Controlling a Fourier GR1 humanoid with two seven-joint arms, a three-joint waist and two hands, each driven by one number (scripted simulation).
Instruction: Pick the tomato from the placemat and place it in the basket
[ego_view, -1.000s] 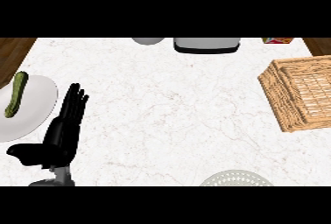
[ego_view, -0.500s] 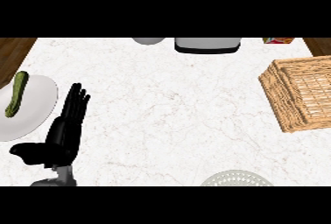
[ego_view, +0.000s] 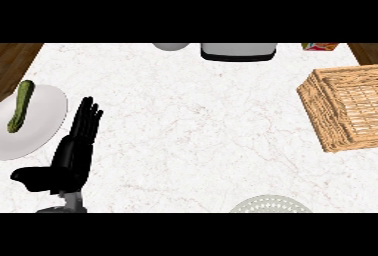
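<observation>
A wicker basket (ego_view: 347, 107) stands at the right edge of the counter, partly cut off by the view's border. No tomato shows anywhere. A pale round placemat (ego_view: 271, 204) peeks in at the bottom edge, right of centre, with nothing visible on the part that shows. My left hand (ego_view: 70, 152) rests at the lower left, fingers straight and pointing away from me, thumb out to the left, holding nothing. My right hand is out of view.
A white plate (ego_view: 33, 125) at the left edge carries a green cucumber (ego_view: 21, 106). At the back edge stand a grey-and-black appliance (ego_view: 238, 51), a grey round object (ego_view: 171, 46) and a colourful box (ego_view: 320, 46). Wooden floor shows at both top corners.
</observation>
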